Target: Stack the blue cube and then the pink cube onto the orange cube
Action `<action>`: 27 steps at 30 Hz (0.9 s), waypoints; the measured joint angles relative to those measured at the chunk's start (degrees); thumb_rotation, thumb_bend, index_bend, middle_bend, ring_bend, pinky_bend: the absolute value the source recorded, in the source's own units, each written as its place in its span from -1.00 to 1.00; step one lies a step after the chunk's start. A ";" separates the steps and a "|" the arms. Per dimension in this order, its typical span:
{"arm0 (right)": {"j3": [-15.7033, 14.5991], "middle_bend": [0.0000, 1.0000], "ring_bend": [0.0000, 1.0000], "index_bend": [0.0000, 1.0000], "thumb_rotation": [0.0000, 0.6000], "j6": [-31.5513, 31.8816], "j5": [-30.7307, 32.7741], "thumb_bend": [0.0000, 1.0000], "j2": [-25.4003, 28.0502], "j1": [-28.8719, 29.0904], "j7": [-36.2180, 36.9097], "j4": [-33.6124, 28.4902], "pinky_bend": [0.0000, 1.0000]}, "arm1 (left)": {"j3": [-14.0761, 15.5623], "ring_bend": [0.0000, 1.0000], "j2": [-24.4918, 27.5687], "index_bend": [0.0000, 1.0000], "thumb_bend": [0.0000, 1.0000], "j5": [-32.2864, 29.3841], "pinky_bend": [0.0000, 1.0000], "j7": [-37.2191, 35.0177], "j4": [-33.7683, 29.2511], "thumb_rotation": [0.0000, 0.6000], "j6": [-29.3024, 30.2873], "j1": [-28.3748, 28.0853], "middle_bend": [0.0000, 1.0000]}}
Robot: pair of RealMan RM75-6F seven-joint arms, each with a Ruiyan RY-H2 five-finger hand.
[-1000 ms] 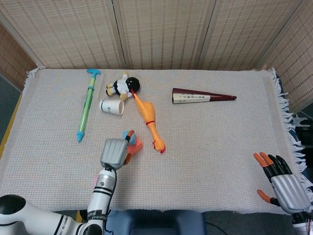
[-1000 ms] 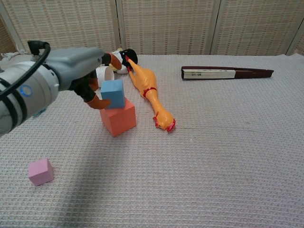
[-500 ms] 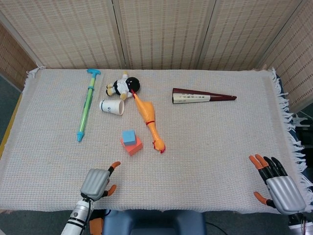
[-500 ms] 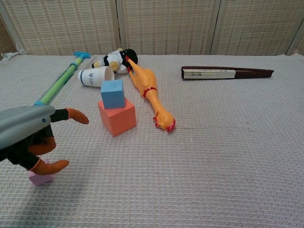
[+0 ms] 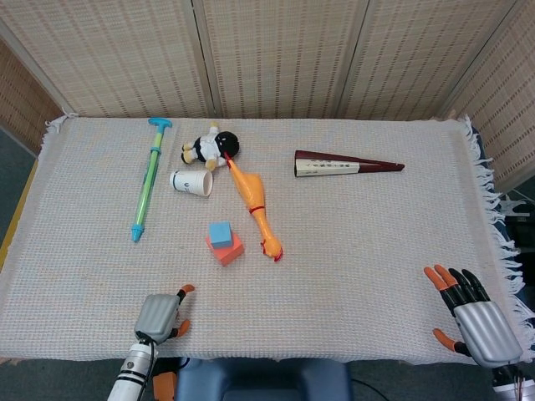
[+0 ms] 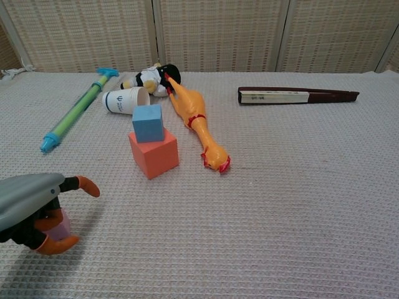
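The blue cube (image 6: pixel 148 123) now sits on top of the orange cube (image 6: pixel 154 153), a little left of the worktop's (image 5: pixel 351 242) middle, just beside the rubber chicken (image 5: pixel 251 208), and nothing is touching the pair. A second ago the left hand (image 6: pixel 37 212) was up there against the blue cube; since then it has let go and swung back to the near left edge, where it now hangs low over the pink cube (image 6: pixel 58 227). From the chest view I can see a sliver of pink between its curled fingers (image 6: pixel 84 184), though I cannot tell whether they have actually clamped onto it or are only cupped around it. The head view shows just the back of that hand at the front edge, with the cube hidden underneath. The right hand (image 5: pixel 478 321) rests by the near right corner with its fingers spread, holding nothing. So the first half of the job looks finished, and the next thing, I'd judge, is to get a firm hold on the pink cube and carry it across to the stack without knocking the blue one off.
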 measured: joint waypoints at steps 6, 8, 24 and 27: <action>-0.11 -1.00 -1.00 -1.00 1.00 -0.21 -0.16 -0.77 -0.16 0.05 -0.42 -0.10 -1.00 | 0.73 1.00 -0.57 -0.47 -0.39 3.57 1.00 0.48 2.59 1.00 2.13 3.06 1.00; -0.15 -1.00 -1.00 -1.00 1.00 -0.19 -0.24 -0.77 -0.19 0.04 -0.49 -0.15 -1.00 | 0.76 1.00 -0.60 -0.45 -0.39 4.15 1.00 0.47 3.10 1.00 2.36 3.87 1.00; -0.31 -1.00 -1.00 -1.00 1.00 -0.13 -0.47 -0.77 -0.15 -0.04 -0.43 -0.07 -1.00 | -2.11 1.00 -0.91 -0.29 -0.39 4.43 1.00 1.34 6.22 1.00 0.30 7.78 1.00; -0.32 -1.00 -1.00 -1.00 1.00 -0.26 -0.38 -0.77 -0.18 0.00 -0.57 -0.11 -1.00 | -2.43 1.00 -0.93 -0.26 -0.39 4.39 1.00 1.94 6.43 1.00 0.00 8.12 1.00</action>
